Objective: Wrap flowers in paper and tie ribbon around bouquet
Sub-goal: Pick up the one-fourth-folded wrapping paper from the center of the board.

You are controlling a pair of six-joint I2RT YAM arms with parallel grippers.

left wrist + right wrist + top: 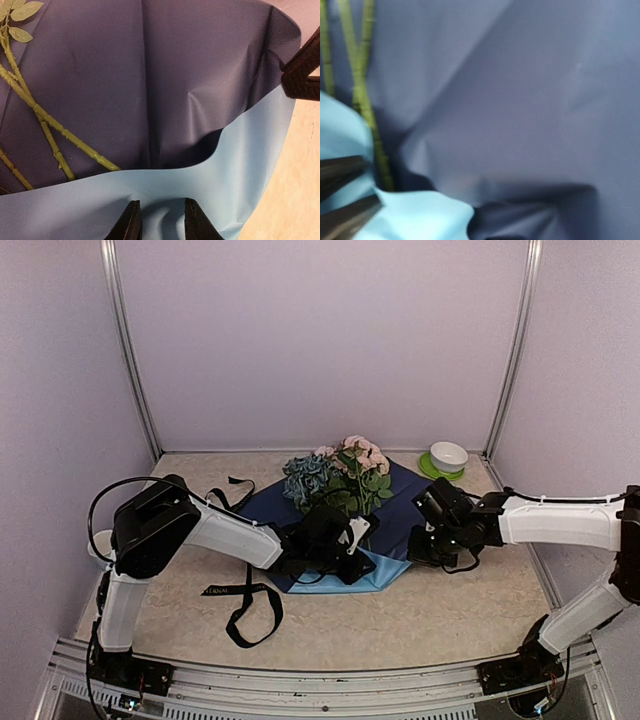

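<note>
Top external view: the paper (400, 502), thin and floppy, lies centrally on the table (450, 625), with the flowers (340, 480) toward its twelve o'clock. It is best pinched at its edges: the right gripper (422, 545) is clenched on the four o'clock edge, while the left gripper (348, 542) straddles the six o'clock fold, grip unclear.

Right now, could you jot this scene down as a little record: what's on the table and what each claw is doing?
flowers: pink and blue blooms lying on the paper
paper: navy side up, near edge folded up showing light blue
ribbon: loose on the table, near left of the paper, untied
left gripper: fingers apart at the light blue flap; grip unclear
right gripper: shut, pinching the paper's right edge
extras: white bowl on green plate, far right corner
</note>
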